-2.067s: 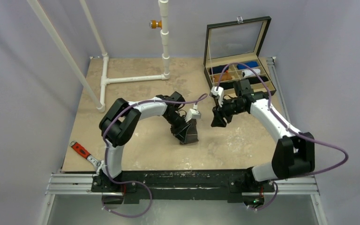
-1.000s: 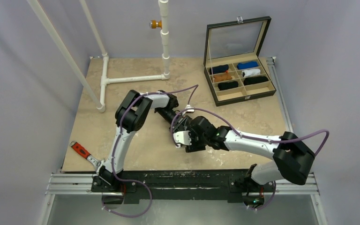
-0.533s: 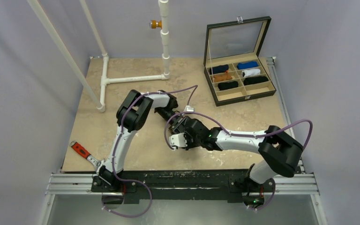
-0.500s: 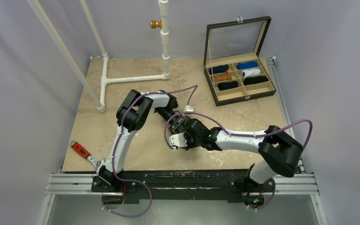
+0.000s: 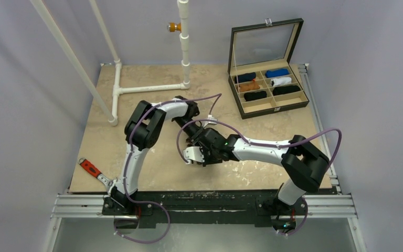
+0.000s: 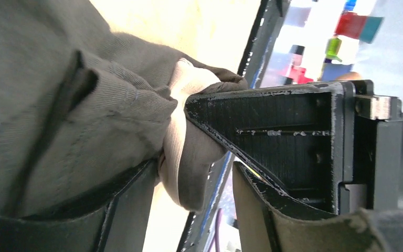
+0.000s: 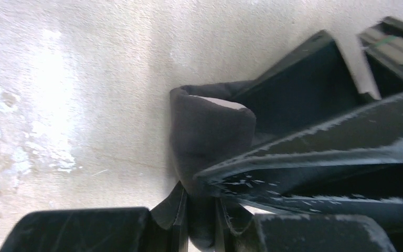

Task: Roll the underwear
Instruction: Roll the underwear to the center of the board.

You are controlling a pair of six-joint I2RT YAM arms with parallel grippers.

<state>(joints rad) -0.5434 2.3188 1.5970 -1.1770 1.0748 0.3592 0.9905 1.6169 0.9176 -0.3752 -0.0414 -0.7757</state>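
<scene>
One dark charcoal-grey soft fabric underwear garment with a pale tan waistband edge (image 7: 210,139) is seen. It is bunched on the surface near the middle of the overhead frame and largely hidden there beneath the wrists.

Two white-and-black robot arms are counted, the left arm (image 5: 136,131) and the right arm (image 5: 262,149), with their tips brought together over the garment. The right jaws are drawn almost together, and a fold of the underwear is pinched between them. The left jaws are held partly apart; fabric lies between them but is not clamped.

One black case with a raised glass lid (image 5: 275,108) is placed at the upper right. Eight compartments are counted in it, six filled by one roll each: a navy roll (image 5: 245,77), a blue roll (image 5: 277,73), an orange roll (image 5: 249,85), a white roll (image 5: 282,81), a black roll (image 5: 255,95) and a second black roll (image 5: 286,90).

One red-handled tool (image 5: 90,168) is laid at the lower left. One white pipe frame (image 5: 147,88) is set at the upper left, with one orange fitting (image 5: 174,26) on its upright.

The beige mottled surface (image 5: 92,142) is enclosed by pale lilac-grey walls, and a metal rail (image 5: 78,209) is fixed along its bottom edge.
</scene>
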